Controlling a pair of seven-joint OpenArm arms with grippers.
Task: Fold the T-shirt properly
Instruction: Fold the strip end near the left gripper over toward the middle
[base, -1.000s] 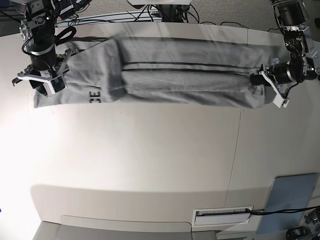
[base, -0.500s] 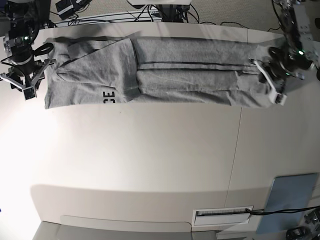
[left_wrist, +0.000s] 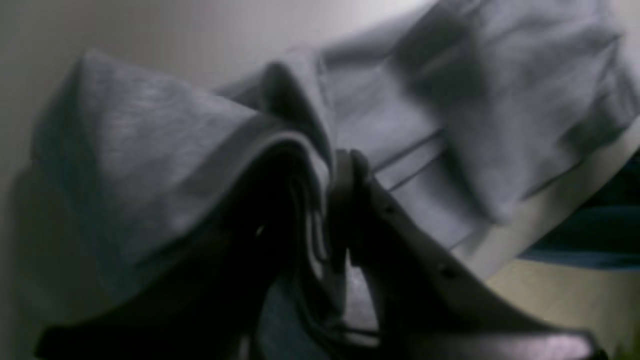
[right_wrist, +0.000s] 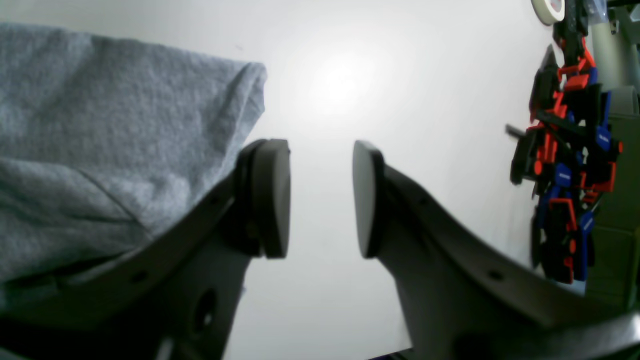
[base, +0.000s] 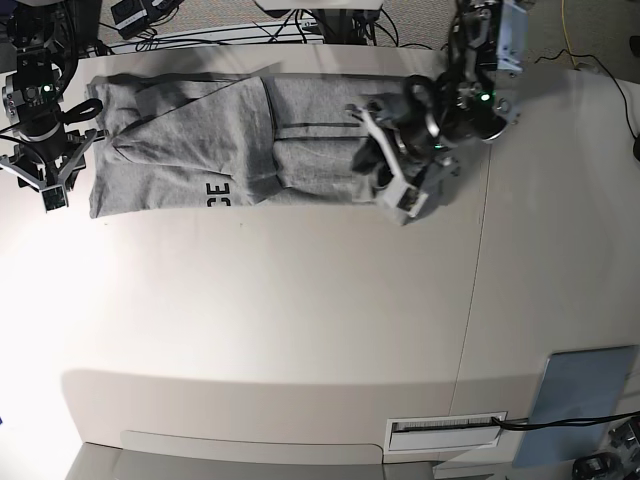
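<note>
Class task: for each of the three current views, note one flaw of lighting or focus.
Left wrist view: dim and blurred, the heather-grey cotton T-shirt soft-edged. Right wrist view: bright glare on the white table. Base view: a washed-out patch at the table's left edge, lines bowed as by a wide lens.

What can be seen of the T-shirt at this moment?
The T-shirt is heather-grey knit, folded into a long band across the table's far side, with black letters "CE" at its near edge. The left hand pinches its end, lifted and carried over the rest. The open right hand sits just beyond the other end.
</note>
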